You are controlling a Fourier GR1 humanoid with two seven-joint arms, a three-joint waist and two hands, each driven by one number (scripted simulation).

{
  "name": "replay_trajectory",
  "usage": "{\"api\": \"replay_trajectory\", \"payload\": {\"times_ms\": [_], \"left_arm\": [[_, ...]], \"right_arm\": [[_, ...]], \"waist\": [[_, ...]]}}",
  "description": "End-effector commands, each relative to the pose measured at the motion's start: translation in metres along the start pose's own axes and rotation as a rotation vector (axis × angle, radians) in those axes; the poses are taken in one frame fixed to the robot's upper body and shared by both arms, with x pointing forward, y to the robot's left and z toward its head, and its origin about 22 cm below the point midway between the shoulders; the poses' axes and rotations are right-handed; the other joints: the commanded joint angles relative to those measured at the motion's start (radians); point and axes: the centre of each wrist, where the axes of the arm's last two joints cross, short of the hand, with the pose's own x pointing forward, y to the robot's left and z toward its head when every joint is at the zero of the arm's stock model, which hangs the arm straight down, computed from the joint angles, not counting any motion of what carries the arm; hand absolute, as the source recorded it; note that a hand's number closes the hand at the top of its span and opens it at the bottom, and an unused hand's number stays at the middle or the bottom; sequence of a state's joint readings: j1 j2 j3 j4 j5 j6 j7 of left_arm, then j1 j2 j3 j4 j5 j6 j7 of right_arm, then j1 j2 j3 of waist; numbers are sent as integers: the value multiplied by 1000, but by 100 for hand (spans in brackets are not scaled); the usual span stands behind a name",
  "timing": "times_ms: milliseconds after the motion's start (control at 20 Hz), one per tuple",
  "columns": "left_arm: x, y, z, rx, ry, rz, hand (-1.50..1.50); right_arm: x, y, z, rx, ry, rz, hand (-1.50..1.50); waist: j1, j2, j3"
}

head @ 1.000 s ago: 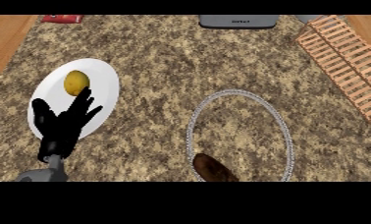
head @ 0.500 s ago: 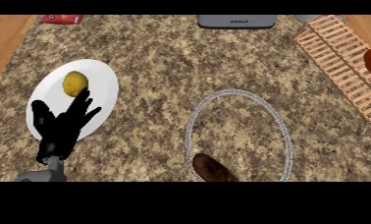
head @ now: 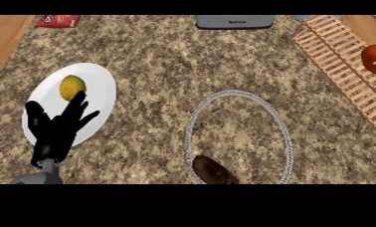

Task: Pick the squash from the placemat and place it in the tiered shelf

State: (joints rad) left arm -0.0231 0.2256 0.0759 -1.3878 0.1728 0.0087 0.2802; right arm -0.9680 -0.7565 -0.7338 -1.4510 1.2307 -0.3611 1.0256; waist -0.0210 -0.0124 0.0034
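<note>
Speckled brown bench (head: 169,71). White oval plate (head: 99,79) at left — a yellow lemon-like fruit lies on its upper part. Left hand (head: 57,126) hovers over the plate's lower half, fingers spread and straight, tips just below the yellow fruit; it holds nothing. Wooden slatted tiered shelf (head: 334,56) at far right, well apart from the yellow fruit, a red-orange item (head: 369,56) on it at the edge. Round placemat with a grey rim lies centre-right. Brown object (head: 214,170) at the placemat's lower edge — cannot tell what it is.
</note>
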Motion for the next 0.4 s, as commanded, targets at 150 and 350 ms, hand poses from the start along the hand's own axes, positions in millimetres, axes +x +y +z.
{"api": "replay_trajectory", "payload": {"times_ms": [150,350], "left_arm": [[-16,-9,-7,10,45,11,0],[4,9,1,24,55,3,0]], "right_arm": [[-8,-83,-8,-11,84,-49,-150],[-26,-123,-8,13,56,-36,-150]], "waist": [[-17,3,-4],[-9,1,-3]]}}
